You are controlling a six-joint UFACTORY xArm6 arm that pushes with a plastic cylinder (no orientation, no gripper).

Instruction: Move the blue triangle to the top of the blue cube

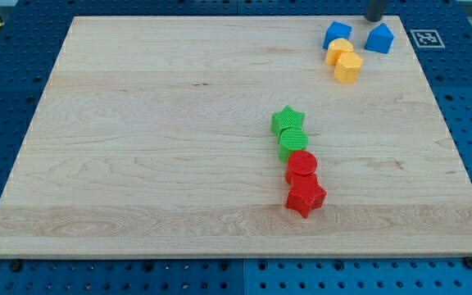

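The blue triangle (pixel 379 38) sits near the board's top right corner. The blue cube (pixel 336 34) lies a short way to its left, with a small gap between them. My tip (pixel 375 20) is at the view's top edge, just above the blue triangle and close to its top side. I cannot tell whether it touches the triangle. Only the lowest bit of the rod shows.
Two yellow blocks (pixel 340 49) (pixel 348 67) lie directly below the blue cube, the upper one touching it. A green star (pixel 287 120), a green round block (pixel 292 142), a red round block (pixel 302 166) and a red star (pixel 305 197) form a column at centre right. The wooden board (pixel 138 147) ends just above the blue blocks.
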